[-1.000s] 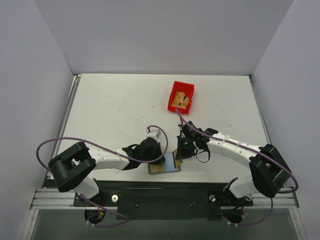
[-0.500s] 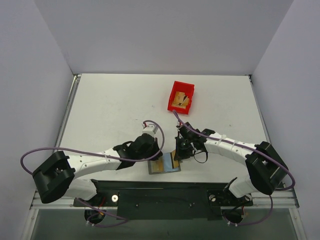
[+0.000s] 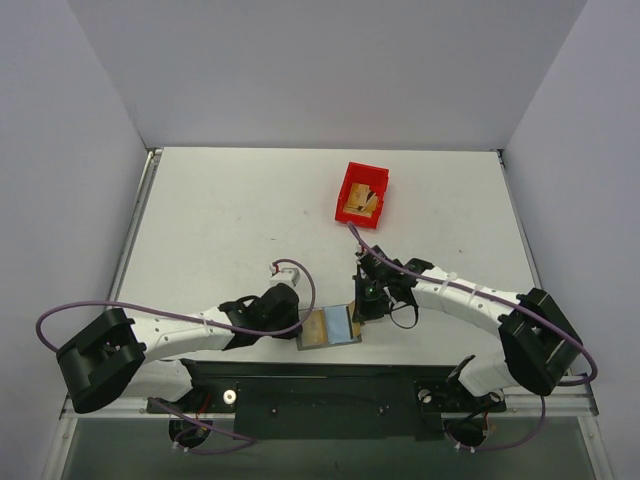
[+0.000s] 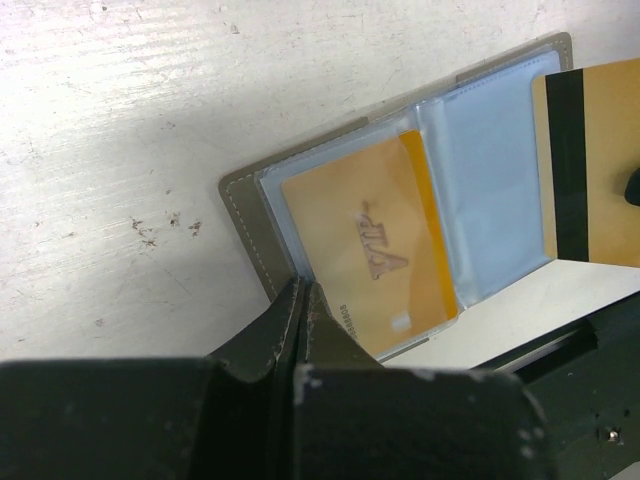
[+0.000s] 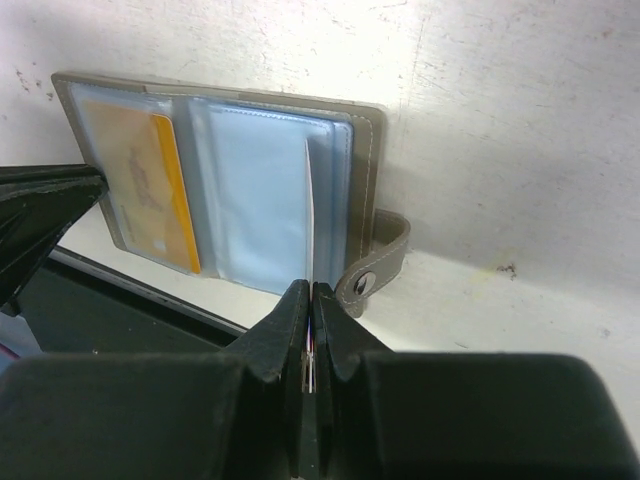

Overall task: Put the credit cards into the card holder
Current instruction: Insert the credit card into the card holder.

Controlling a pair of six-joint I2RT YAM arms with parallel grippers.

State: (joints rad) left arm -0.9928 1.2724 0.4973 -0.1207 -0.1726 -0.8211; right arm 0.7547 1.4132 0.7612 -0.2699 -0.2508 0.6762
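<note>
The grey card holder [image 3: 328, 328] lies open near the table's front edge. One gold credit card [image 4: 365, 245] sits in its left clear pocket. My right gripper [image 5: 310, 292] is shut on a second credit card [image 5: 309, 205], seen edge-on and standing over the holder's right bluish pocket [image 5: 255, 195]. That card's black stripe [image 4: 565, 165] shows in the left wrist view. My left gripper [image 4: 303, 292] is shut and empty, with its tips at the holder's left edge [image 4: 245, 215]. In the top view it [image 3: 297, 322] lies left of the holder and the right gripper [image 3: 362, 308] right of it.
A small red bin [image 3: 361, 194] stands at the back centre-right with gold card material in it. The holder's closing tab [image 5: 378, 265] sticks out on the right. The table's front edge and a black rail [image 3: 330, 375] run just below the holder.
My left gripper has drawn back to the left, uncovering the holder's left half and the card in it. The right gripper stays over the holder's right side with its card.
</note>
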